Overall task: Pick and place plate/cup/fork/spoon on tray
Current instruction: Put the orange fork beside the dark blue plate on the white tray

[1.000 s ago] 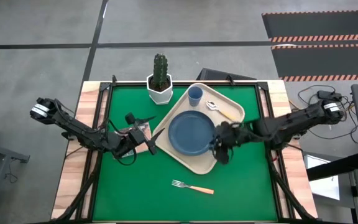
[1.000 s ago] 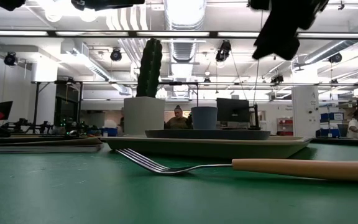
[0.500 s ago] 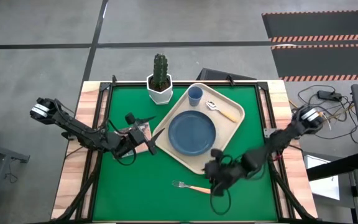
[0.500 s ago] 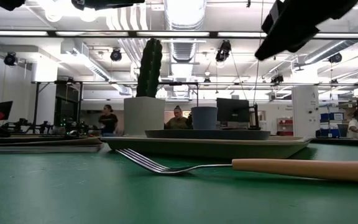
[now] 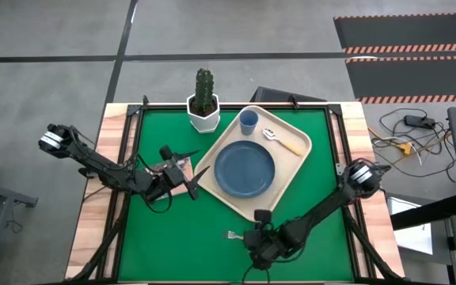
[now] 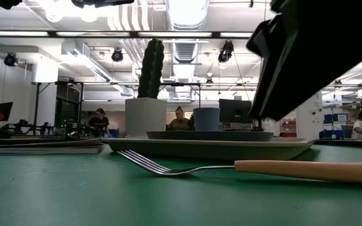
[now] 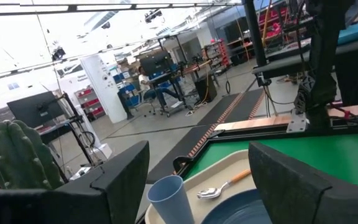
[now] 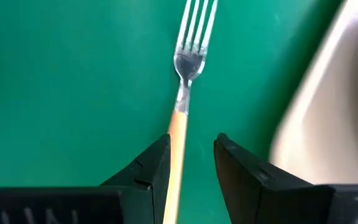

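Right arm has swung from the tray's near edge down over the fork.

High view: right gripper (image 5: 257,247) covers the handle; only tines (image 5: 232,235) show. Plate (image 5: 245,169), cup (image 5: 248,120), spoon (image 5: 282,140) sit on the tray (image 5: 294,174). Left gripper (image 5: 182,168) waits beside it, open.

Low view: fork (image 6: 244,167) lies flat on the surface (image 6: 74,194).

Right wrist view: handle (image 8: 176,155) runs lengthwise between open fingers (image 8: 246,171), unseen elsewhere.

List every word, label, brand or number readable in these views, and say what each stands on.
None can be read.
The small picture card by the left gripper: too small to tell any print.
Shelves and boxes in the room behind the table, low and left wrist views: blurred.
Tray, plate, cup, fork, spoon: no markings show.
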### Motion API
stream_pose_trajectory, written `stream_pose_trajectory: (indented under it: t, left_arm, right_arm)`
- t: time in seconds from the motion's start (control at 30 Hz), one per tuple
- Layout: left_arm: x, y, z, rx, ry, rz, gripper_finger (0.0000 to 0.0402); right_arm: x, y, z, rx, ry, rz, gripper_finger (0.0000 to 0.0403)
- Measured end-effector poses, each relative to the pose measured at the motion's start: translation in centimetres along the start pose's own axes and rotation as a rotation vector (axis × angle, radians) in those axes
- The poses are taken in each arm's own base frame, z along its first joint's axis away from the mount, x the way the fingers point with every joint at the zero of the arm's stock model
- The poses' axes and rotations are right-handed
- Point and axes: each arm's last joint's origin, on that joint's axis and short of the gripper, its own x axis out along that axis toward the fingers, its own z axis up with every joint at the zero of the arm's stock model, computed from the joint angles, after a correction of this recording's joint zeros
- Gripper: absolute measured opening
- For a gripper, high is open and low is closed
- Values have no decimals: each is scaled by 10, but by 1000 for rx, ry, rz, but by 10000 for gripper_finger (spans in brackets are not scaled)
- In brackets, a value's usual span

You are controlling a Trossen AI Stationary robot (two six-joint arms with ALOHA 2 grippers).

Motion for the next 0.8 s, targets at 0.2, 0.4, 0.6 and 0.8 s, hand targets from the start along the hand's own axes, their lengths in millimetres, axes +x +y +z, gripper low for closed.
stream_pose_trajectory:
  t: [0.2,0.4,0.6,0.8]
  left_arm:
    - [-1,-1,0,1,-1,-5,254]
    - [-1,-1,0,1,-2,-6,254]
    - [-1,-1,1,-2,-3,-6,254]
    - [-1,-1,1,0,-3,-7,254]
  right_arm:
    - [22,11,1,-5,26,-16,111]
    - [34,12,-4,38,52,-34,111]
    - [37,12,-6,42,49,-33,111]
    - [43,9,-10,51,40,-30,111]
